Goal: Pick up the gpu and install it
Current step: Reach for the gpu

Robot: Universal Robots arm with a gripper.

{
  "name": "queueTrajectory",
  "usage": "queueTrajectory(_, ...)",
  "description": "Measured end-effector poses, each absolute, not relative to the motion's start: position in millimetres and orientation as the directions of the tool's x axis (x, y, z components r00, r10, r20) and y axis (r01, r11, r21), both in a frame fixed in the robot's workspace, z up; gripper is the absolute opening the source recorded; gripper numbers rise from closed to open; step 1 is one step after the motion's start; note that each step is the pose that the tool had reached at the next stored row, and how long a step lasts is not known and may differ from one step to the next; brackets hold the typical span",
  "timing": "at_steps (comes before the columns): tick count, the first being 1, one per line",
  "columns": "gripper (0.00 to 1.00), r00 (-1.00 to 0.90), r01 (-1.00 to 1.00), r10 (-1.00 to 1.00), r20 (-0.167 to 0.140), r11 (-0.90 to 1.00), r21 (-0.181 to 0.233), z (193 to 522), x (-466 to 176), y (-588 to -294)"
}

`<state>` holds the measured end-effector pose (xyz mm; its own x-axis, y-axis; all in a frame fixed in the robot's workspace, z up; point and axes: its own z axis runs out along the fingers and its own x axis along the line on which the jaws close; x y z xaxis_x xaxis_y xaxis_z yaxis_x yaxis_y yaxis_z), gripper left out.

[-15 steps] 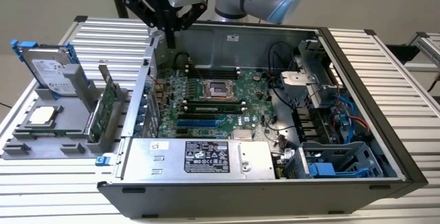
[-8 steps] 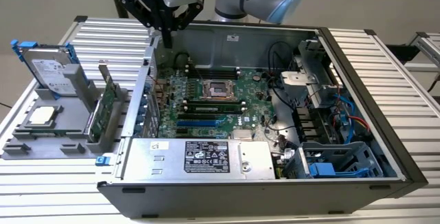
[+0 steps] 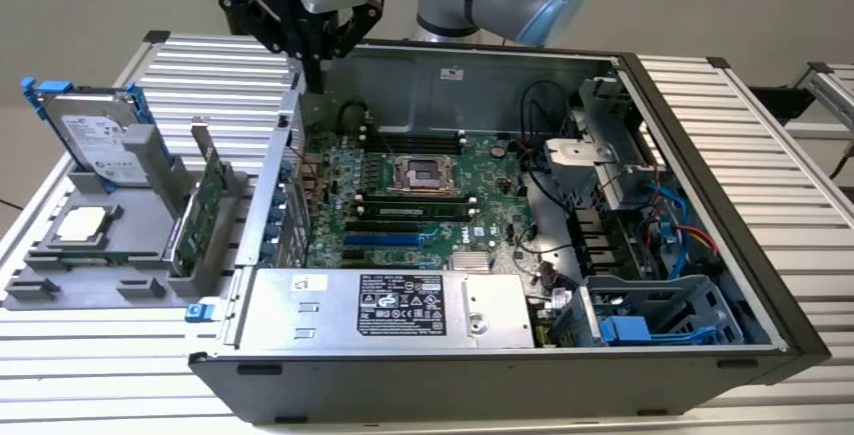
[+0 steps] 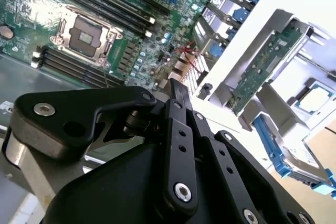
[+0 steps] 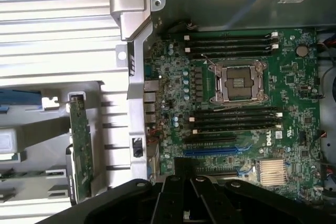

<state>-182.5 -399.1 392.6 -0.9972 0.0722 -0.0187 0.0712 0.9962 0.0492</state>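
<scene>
Thin green circuit-board gpu (image 3: 207, 205) upright in grey plastic rack (image 3: 54, 290): probably light, stiff, fragile, best pinched along its top edge; black gripper (image 3: 316, 80) fingers pressed together, empty

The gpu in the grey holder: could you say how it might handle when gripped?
Probably stiff and light: the gpu is a thin flat board. Upright in the grey holder, it may tip if nudged sideways. Exposed components look fragile.

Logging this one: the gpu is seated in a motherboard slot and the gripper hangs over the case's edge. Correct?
No. The gpu sits outside the case, upright in the gray holder on the exterior view's left, as the exterior view shows. The gripper does hang over the case's edge.
</scene>
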Motion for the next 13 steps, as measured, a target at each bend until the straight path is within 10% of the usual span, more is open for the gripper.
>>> queueTrajectory(13, 0.00, -0.997, 0.071, 0.072, -0.019, 0.996, 0.051, 393, -206, -402)
